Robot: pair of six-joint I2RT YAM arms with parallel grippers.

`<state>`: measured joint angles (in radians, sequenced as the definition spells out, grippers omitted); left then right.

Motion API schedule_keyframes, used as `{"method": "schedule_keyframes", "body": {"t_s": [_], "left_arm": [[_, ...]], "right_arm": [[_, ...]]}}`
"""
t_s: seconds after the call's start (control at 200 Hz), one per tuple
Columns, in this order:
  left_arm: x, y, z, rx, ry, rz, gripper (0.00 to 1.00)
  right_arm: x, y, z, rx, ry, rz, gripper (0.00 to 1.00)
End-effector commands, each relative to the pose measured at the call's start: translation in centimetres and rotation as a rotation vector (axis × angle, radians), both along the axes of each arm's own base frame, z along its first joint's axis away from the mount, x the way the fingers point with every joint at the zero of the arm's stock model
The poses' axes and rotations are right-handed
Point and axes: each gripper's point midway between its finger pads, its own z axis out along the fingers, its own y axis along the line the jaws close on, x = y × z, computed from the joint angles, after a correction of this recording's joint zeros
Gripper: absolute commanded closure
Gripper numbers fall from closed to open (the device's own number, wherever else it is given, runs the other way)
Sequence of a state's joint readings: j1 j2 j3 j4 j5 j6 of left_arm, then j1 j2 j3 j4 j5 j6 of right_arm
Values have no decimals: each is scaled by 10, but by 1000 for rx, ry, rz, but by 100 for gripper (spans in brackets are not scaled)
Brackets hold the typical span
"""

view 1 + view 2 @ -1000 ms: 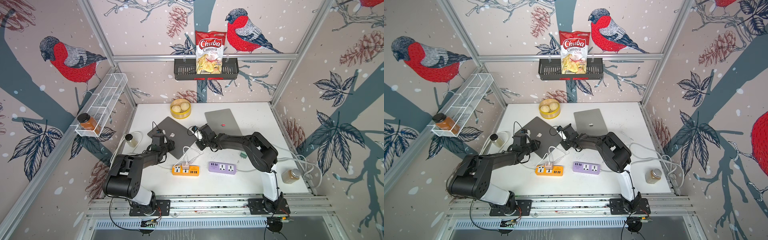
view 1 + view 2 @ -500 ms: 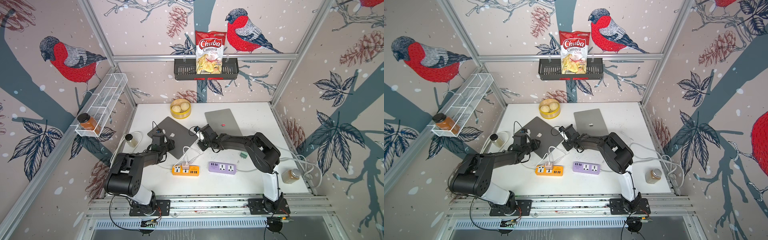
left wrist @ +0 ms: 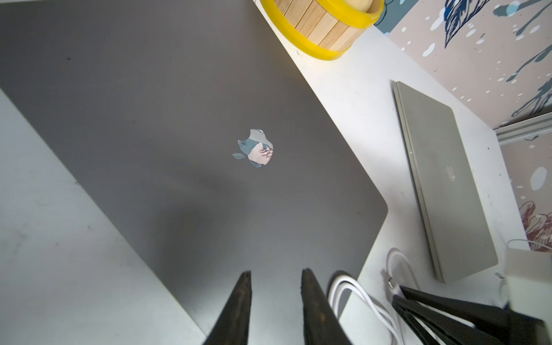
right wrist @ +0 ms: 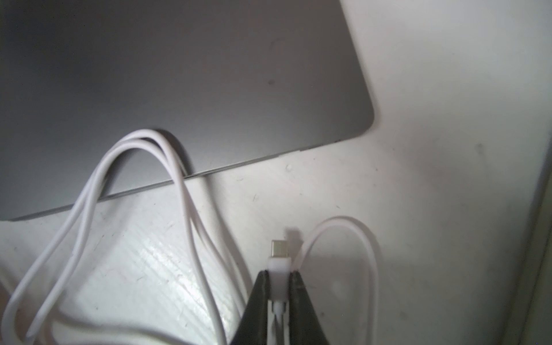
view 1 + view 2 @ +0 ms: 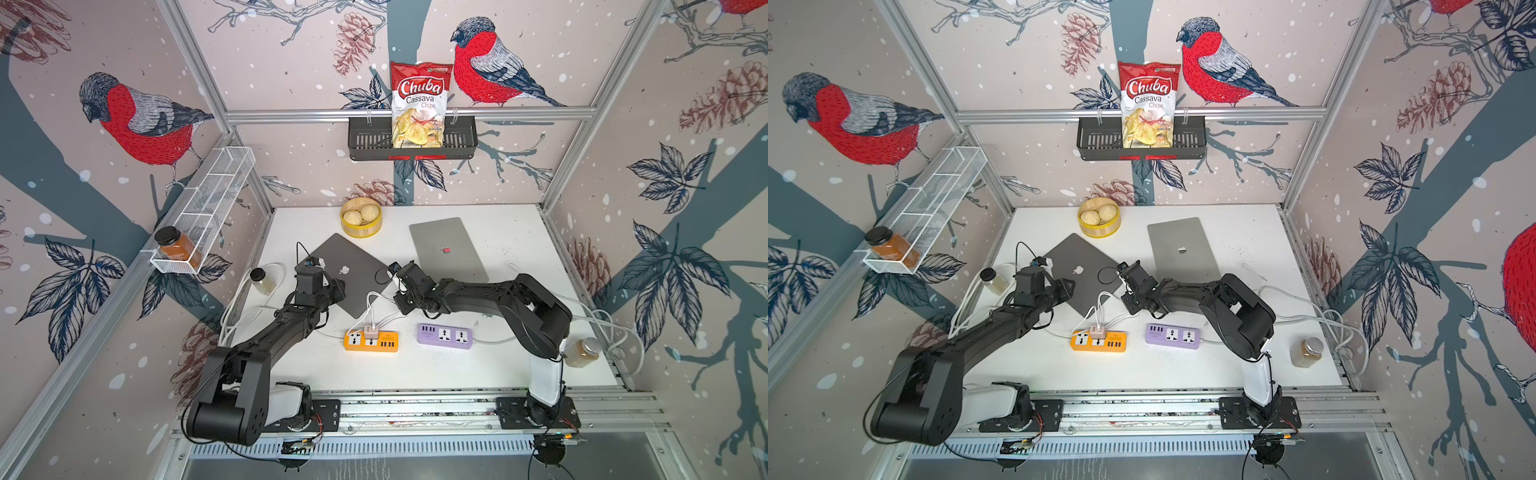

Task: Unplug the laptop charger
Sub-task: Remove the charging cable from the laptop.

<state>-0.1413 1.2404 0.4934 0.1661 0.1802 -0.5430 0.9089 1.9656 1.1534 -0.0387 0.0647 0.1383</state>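
Right gripper (image 4: 279, 273): clenched on the white collar of the charger connector (image 4: 279, 254), fingers (image 4: 263, 286) square on either side, metal tip exposed ahead of them. The tip is out of the port and stands apart from the edge of the dark laptop (image 4: 179, 74), over bare table (image 4: 433, 149).

Left gripper (image 3: 274, 273): jaws drawn close together, nothing between them, raised clear above the dark laptop's lid near its edge.

Cable (image 4: 191, 209): slack, with one double loop arching over the lid's edge. It runs back to the charger brick (image 5: 370, 331), which is seated in the orange power strip (image 5: 371, 340).

Assessment: the extraction looks done and what remains is to carry the connector off and set it down. Recommended:
- Draw the connector away low and in line with its own axis.
- Watch the loop on the lid — if it catches, it could tug the laptop.
- Use the left arm to steady the lid until the loop has slid off.
- Release only over bare table, short of the silver laptop (image 5: 446, 249).
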Motion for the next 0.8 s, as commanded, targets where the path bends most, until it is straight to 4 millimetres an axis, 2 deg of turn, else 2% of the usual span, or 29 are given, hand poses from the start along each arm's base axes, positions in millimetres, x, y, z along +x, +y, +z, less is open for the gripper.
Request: {"method": "schedule_keyframes", "body": {"t_s": [0.0, 0.065, 0.16, 0.295, 0.46, 0.645, 0.796], "left_arm": [[-13, 3, 3, 10, 14, 12, 69], [-20, 1, 6, 4, 13, 1, 69], [-34, -7, 9, -24, 2, -18, 69], [-51, -16, 15, -28, -24, -39, 68], [-66, -16, 18, -30, -26, -54, 67], [-80, -32, 18, -48, -17, -94, 66], [-87, -31, 35, -45, -49, -90, 66]], "right_arm": [[1, 5, 0, 17, -1, -39, 88], [0, 6, 2, 9, -12, -53, 79], [-4, 10, 12, 12, -42, -58, 62], [-10, 12, 28, 12, -78, -80, 53], [-24, 3, 49, 33, -117, -111, 47], [-52, -1, 73, 103, -129, -124, 45], [-77, 3, 84, 121, -130, -138, 45]]}}
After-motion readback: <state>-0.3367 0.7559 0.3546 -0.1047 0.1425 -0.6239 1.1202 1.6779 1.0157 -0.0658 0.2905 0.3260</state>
